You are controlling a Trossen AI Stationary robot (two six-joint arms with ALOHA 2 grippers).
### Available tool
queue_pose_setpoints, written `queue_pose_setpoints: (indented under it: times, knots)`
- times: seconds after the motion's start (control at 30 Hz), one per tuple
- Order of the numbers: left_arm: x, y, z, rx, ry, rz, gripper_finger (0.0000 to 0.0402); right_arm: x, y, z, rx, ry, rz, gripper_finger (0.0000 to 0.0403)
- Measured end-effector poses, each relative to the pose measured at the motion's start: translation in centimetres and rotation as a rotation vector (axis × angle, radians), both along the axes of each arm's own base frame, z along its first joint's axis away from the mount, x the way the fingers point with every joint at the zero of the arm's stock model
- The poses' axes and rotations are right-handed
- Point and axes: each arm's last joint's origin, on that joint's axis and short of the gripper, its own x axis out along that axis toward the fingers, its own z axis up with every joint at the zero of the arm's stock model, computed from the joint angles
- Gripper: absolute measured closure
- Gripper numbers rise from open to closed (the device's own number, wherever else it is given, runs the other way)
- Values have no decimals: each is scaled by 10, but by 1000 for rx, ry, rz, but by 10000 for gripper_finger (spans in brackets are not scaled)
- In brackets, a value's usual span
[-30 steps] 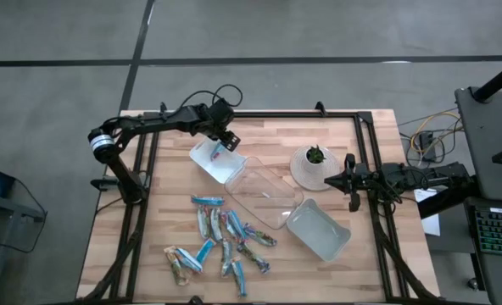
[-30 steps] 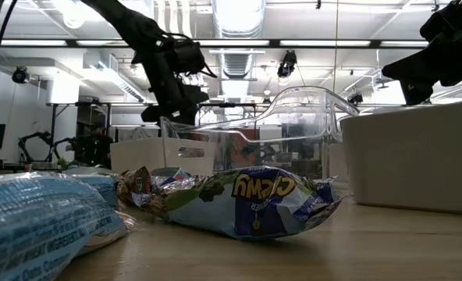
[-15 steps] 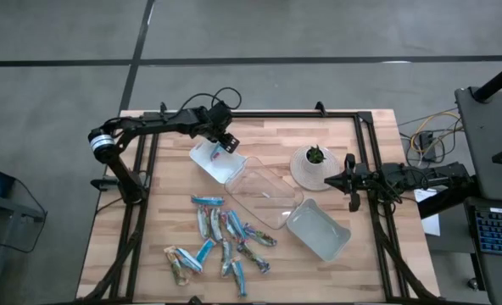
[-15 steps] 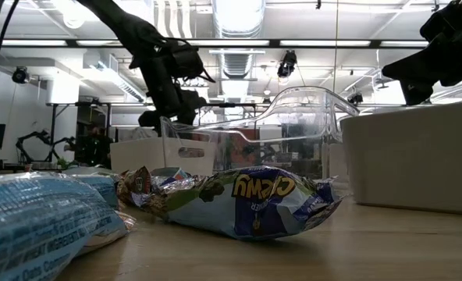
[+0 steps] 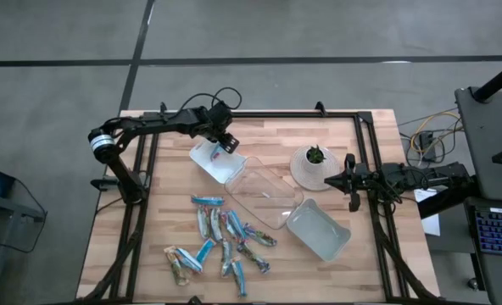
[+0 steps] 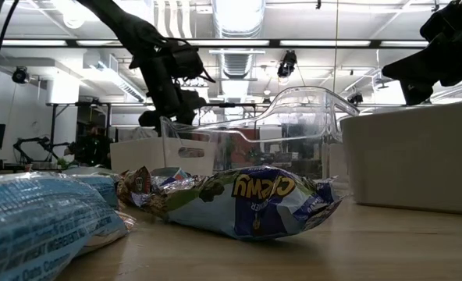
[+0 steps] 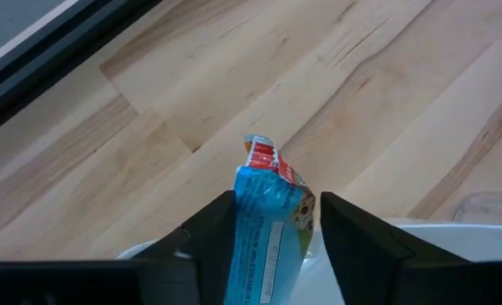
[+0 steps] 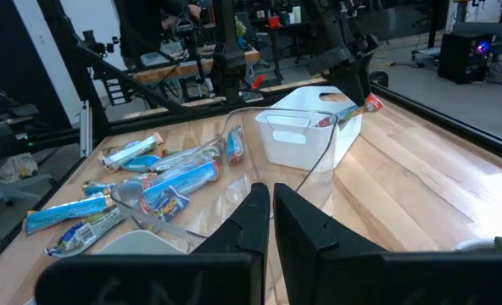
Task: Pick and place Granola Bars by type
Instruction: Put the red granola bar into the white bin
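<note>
My left gripper (image 5: 226, 141) hangs over the far end of a white tray (image 5: 207, 158) at the table's far left, shut on a bright blue granola bar (image 7: 268, 222) with a red end (image 7: 263, 153). The right wrist view shows that bar (image 8: 359, 108) above the tray (image 8: 306, 135). Several more granola bars (image 5: 221, 241) lie in a loose heap on the wood near the front edge; one of them (image 6: 250, 199) fills the low view. My right gripper (image 5: 350, 182) waits shut at the table's right edge. My left gripper pinches the blue bar by its two long sides (image 7: 242, 233) between its two fingers, which lie along the bar. The fingers slant down from the table's far left. The bar's red end sticks out past the fingertips, and the bar is clear of the tray below.
A clear tray (image 5: 259, 195) leans against the white one at the table's middle. A second pale tray (image 5: 319, 230) sits at the right front. A small plant in a white pot (image 5: 313, 165) stands near my right gripper. Black rails frame the table.
</note>
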Motion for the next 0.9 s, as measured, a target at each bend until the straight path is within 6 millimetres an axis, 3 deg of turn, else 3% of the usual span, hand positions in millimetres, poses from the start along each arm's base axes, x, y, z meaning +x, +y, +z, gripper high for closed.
queue_pose_setpoints:
  times: [0.63, 0.9]
  knots:
    - [-1, 0, 0, -2, 6, -3, 395, 0, 0, 0, 0, 0, 0, 390]
    - [0, 0, 0, -2, 7, -3, 401, 0, 0, 0, 0, 0, 0, 390]
